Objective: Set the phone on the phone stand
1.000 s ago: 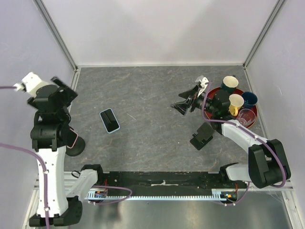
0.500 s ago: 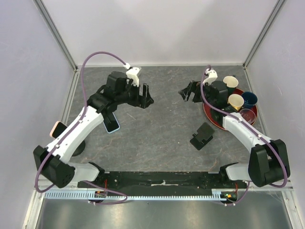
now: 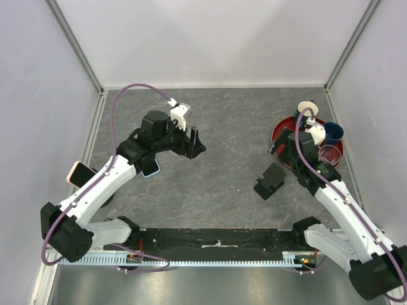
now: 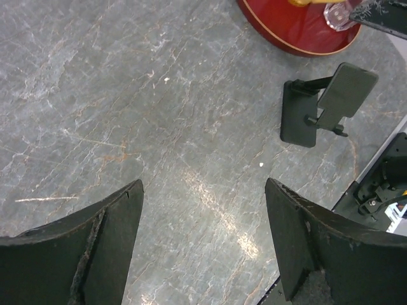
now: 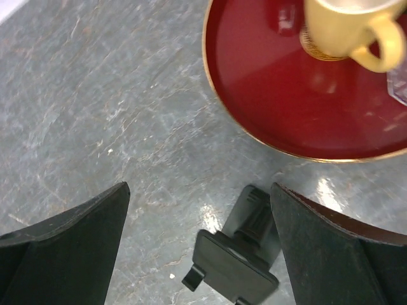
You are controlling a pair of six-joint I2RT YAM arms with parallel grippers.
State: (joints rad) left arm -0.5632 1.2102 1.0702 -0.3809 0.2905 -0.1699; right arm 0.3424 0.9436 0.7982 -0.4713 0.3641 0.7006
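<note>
Though well apart from the left claw [image 3: 196,142], the phone [image 3: 79,172], far left.

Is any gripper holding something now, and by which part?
Nothing is held: the left gripper and the right gripper are both open and empty.

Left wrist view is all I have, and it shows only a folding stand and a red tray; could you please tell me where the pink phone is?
Observer: The pink phone is at the table's far left edge, just outside the left arm, and off your camera's frame.
Operator: Thank you. Is there another phone that I might confuse with it?
Observer: Yes, a blue phone lies flat on the table, partly covered by the left arm.
Operator: And what is the other arm doing?
Observer: The right gripper is open and empty, hanging over the table by the folding stand.
</note>
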